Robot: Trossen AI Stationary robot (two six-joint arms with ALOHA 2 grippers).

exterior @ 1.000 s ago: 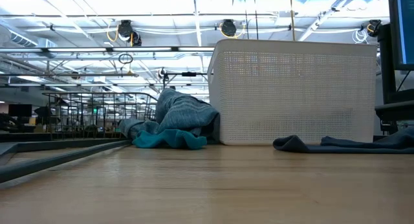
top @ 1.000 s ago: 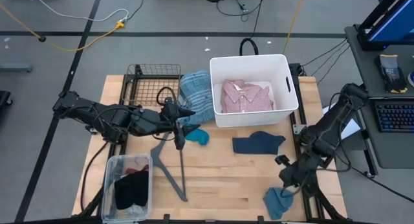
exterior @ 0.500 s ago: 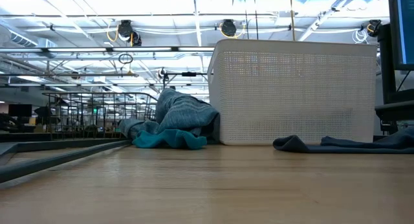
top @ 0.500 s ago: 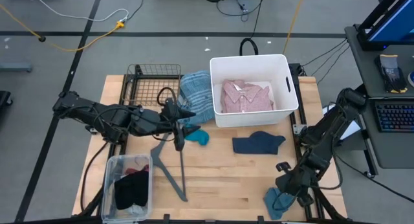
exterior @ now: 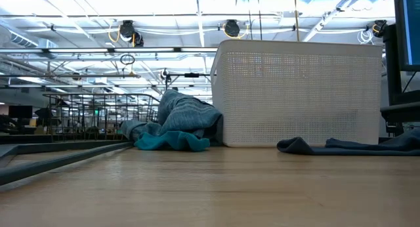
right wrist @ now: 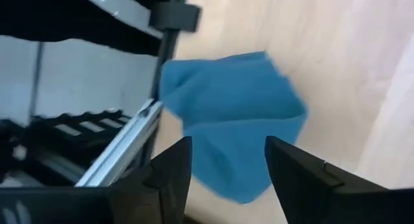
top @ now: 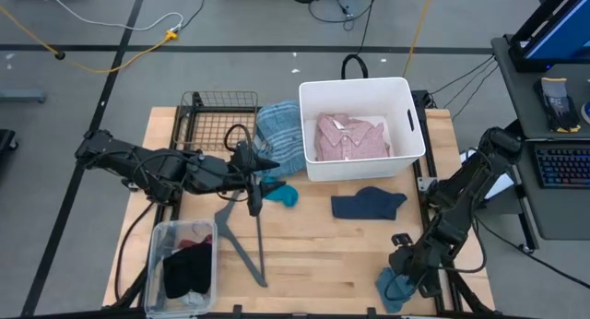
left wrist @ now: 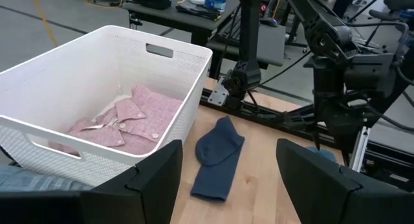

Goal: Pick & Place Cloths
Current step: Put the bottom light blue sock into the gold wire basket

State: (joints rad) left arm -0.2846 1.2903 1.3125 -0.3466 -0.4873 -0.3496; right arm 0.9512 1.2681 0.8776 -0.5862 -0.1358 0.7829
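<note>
**One shirt in the tub, most cloths still out on the table**

High view: the white tub [top: 419, 125] holds the pink button shirt [top: 350, 136], which looks like the only piece placed so far. A blue-plaid shirt [top: 278, 135] lies bunched against the tub's outer wall, with a teal piece [top: 281, 195] just in front of it. The navy piece [top: 367, 204] lies flat on the wooden table [top: 313, 254] near the tub's front. At the table's near right corner sits the grey-blue piece [top: 395, 287], with the right gripper [top: 408, 271] directly over it. The left gripper [top: 267, 174] hangs near the teal piece, above the grey hanger bar [top: 241, 241]. A clear bin [top: 159, 241] at the near left holds dark and maroon garments, and a wire basket [top: 217, 116] stands at the far left.

Low view: neither arm shows. The plaid and teal bundle rests against the tub's perforated side, and the navy piece lies flat to the right.

Left wrist view: the left gripper's fingers [left wrist: 155, 179] stand well apart with nothing between them, facing the tub, the pink shirt and the navy piece.

Right wrist view: the right gripper's fingers [right wrist: 171, 169] are spread wide just above the grey-blue piece, which lies at the table's edge beside the frame rail; nothing is clamped.

Judged from this, the job is early: one garment placed, at least four loose on the table, and the grey-blue piece seems next to be gripped
</note>
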